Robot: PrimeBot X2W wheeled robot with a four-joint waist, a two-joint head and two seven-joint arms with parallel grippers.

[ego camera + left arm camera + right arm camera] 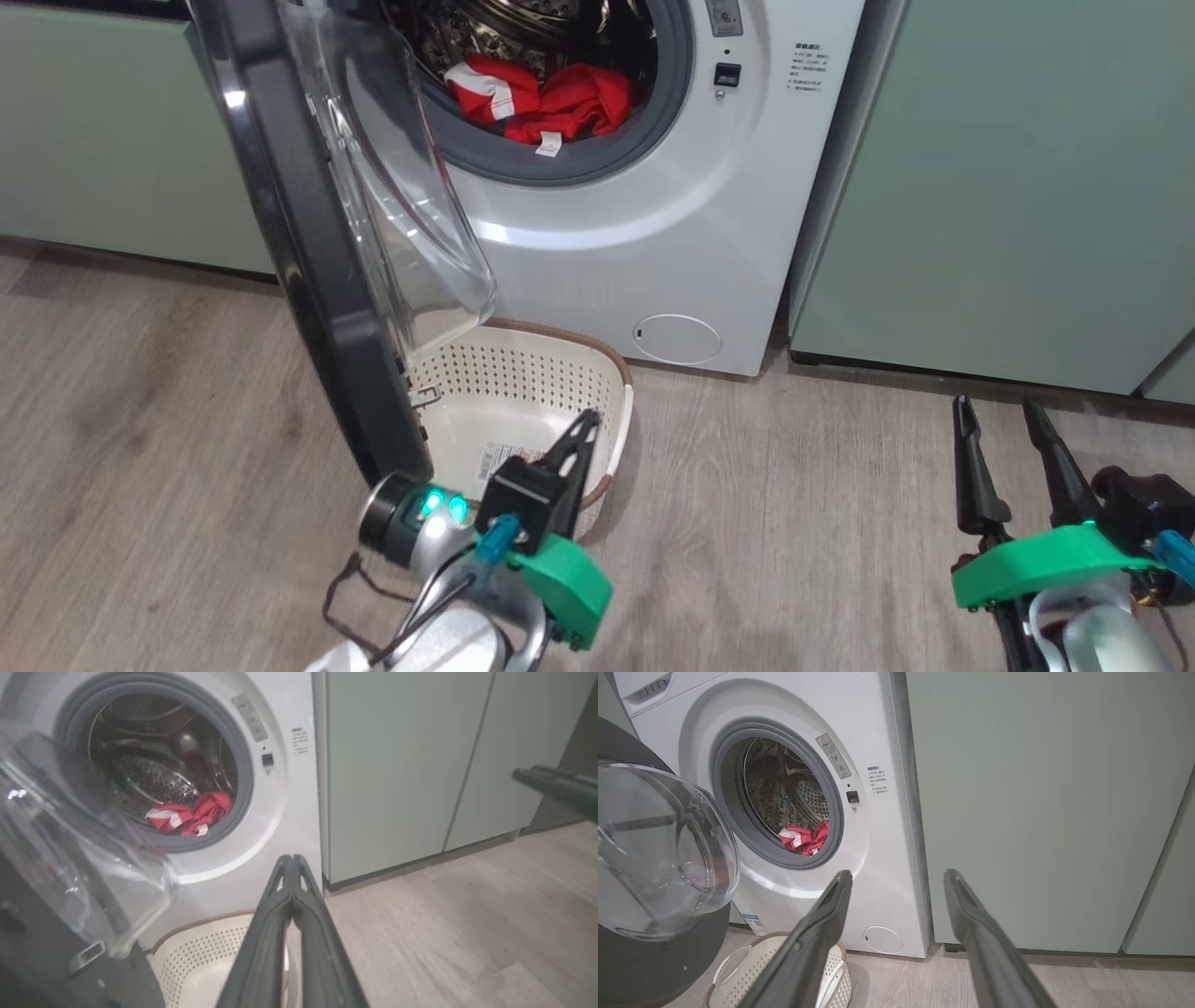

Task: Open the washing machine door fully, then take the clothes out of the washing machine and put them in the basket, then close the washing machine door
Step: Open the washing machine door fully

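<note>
Head view: left gripper (586, 422), fingers pressed together, empty, hangs over the basket (560, 369) (set there, likely, to catch the clothes (560, 98)); right gripper (995, 406) gapes, empty.
</note>
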